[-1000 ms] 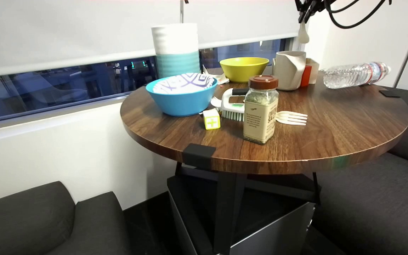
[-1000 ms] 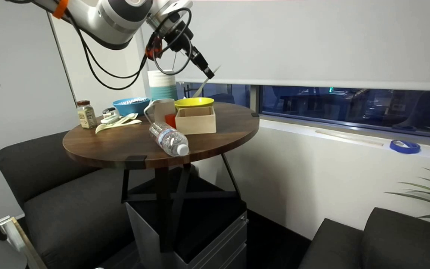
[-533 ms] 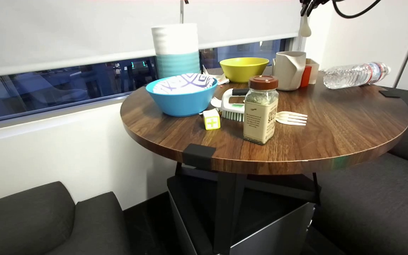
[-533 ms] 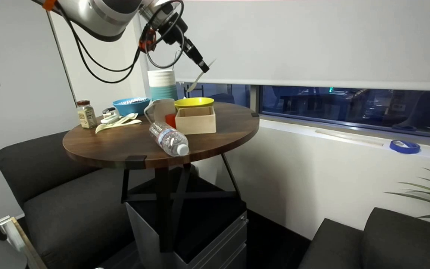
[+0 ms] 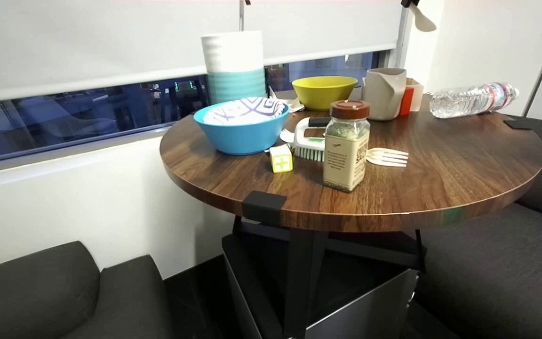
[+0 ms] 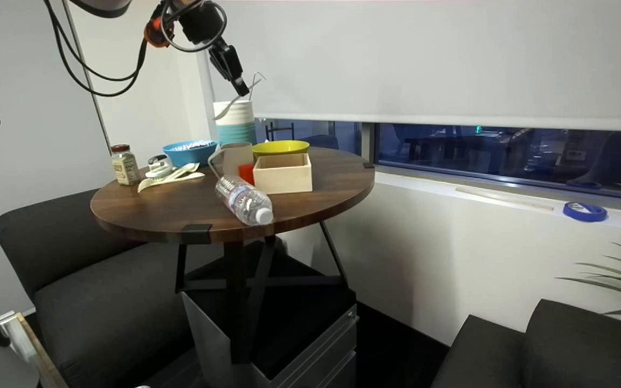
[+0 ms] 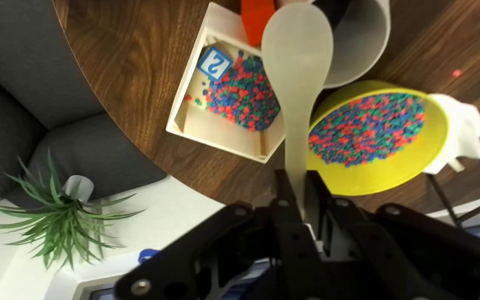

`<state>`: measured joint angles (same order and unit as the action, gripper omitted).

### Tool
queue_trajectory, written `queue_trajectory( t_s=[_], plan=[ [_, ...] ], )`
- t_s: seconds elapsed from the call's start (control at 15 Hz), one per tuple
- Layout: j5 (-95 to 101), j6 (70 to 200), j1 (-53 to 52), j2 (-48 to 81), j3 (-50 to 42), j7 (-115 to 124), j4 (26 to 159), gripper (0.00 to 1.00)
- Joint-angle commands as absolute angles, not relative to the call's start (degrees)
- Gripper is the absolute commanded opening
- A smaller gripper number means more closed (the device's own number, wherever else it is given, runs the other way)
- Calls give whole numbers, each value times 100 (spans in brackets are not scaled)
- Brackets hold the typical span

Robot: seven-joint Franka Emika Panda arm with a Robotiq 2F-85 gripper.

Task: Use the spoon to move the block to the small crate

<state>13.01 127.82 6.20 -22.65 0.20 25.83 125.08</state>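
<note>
Dark sofas [image 5: 487, 273] flank the round wooden desk [image 5: 450, 169], spice jar [image 5: 346, 153] at six o'clock in an exterior view. And up above, the hand [image 7: 298, 180] pinches a spoon [image 7: 297, 54]!

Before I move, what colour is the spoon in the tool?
The spoon is off-white, best seen in the wrist view.

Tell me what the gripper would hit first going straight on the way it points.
Probably the yellow bowl, or possibly the small crate beside it: the gripper points about where they sit closest. In the wrist view, the spoon partly hides that spot; depth is unclear.
</note>
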Motion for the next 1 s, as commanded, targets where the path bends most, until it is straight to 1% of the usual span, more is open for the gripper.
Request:
queue_trajectory(
  t_s=[0.0, 0.4, 0.47, 0.67, 0.73, 0.93],
  plan=[
    [1104, 12319, 344, -2382, 198, 1737, 12495, 3],
    [852, 12111, -265, -2268, 297, 426, 12566, 3],
    [1058, 12223, -75, -2301, 363, 880, 12544, 13],
    [1005, 12193, -194, -2257, 367, 618, 12578, 13],
    [1003, 12191, -195, -2254, 362, 589, 12578, 3],
    [932, 11780, -316, -2120, 444, 429, 12632, 3]
  ],
)
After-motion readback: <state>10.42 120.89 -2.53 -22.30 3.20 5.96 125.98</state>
